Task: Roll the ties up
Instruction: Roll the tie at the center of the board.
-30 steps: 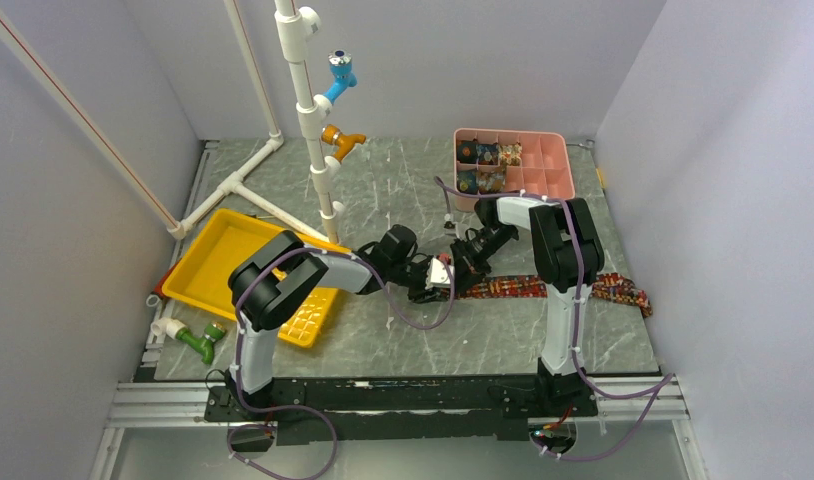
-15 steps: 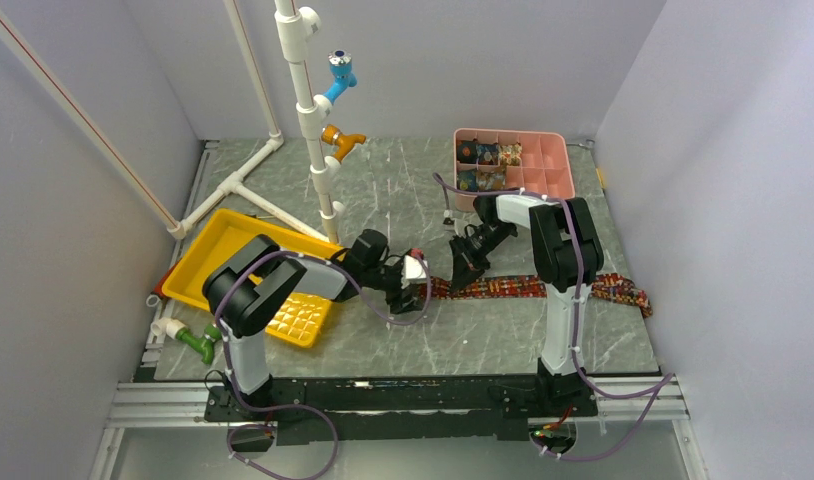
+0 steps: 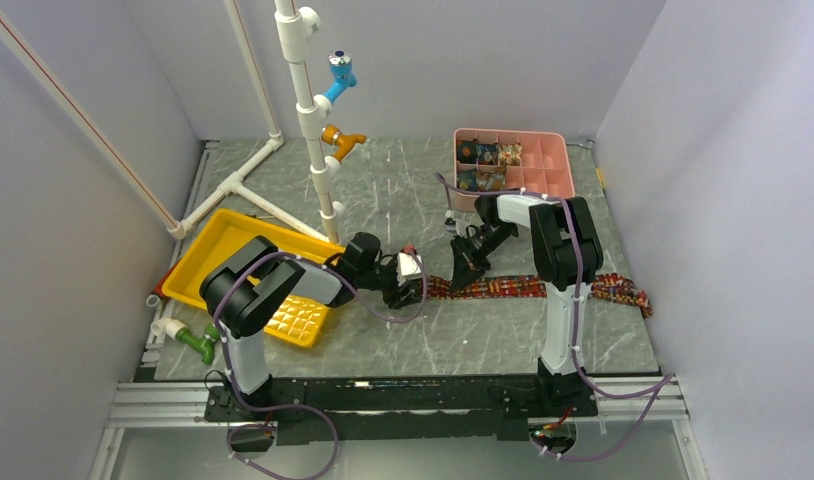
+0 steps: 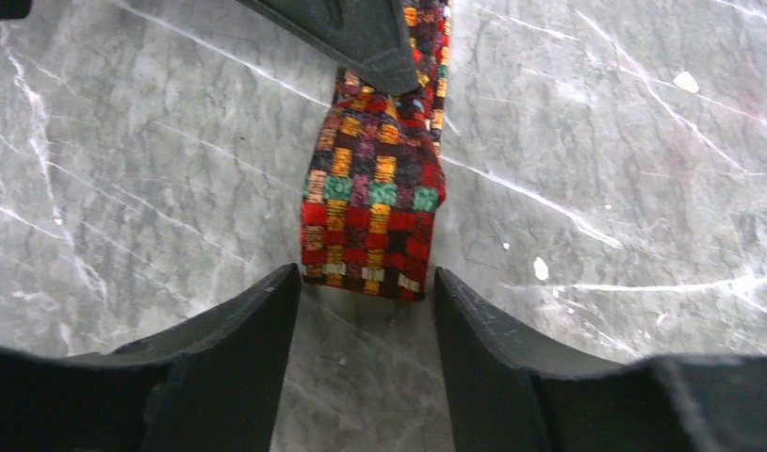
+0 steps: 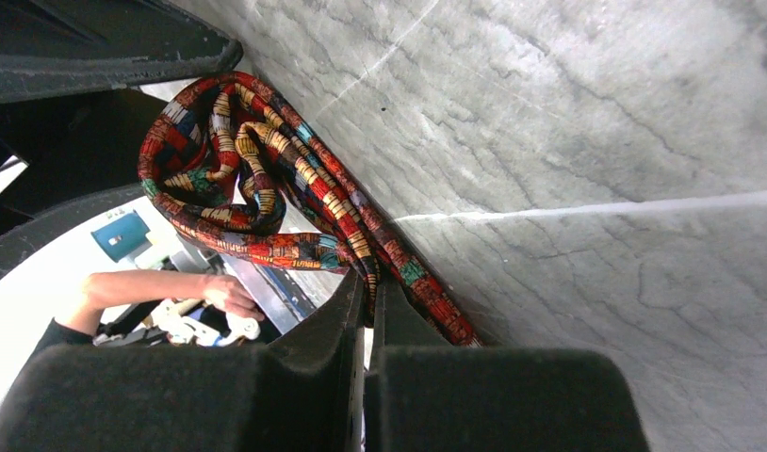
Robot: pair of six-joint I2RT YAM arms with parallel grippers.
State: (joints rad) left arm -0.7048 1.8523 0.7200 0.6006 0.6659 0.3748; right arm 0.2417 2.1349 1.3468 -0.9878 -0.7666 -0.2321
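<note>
One tie (image 3: 528,287) lies as a flat strip across the table, its far end bunched at the right (image 5: 220,174). Its square near end (image 4: 372,221) rests on the table just ahead of my left gripper (image 4: 366,275), whose fingers stand open on either side and hold nothing. My right gripper (image 3: 463,276) is down on the strip a little further along. Its jaws are shut, with a fold of the tie (image 5: 361,240) pinched at the tips of the right gripper (image 5: 368,284). Several rolled ties (image 3: 488,165) sit in the pink divided box (image 3: 553,170).
A yellow tray (image 3: 218,262) lies left of the left arm. A white pipe stand (image 3: 313,120) with a blue valve (image 3: 340,72) and an orange valve (image 3: 340,140) rises behind it. A green valve (image 3: 198,340) lies at the front left.
My left gripper has drawn back to the left, away from the right gripper, leaving the tie's near end flat and uncovered. The right gripper stays on the tie.
</note>
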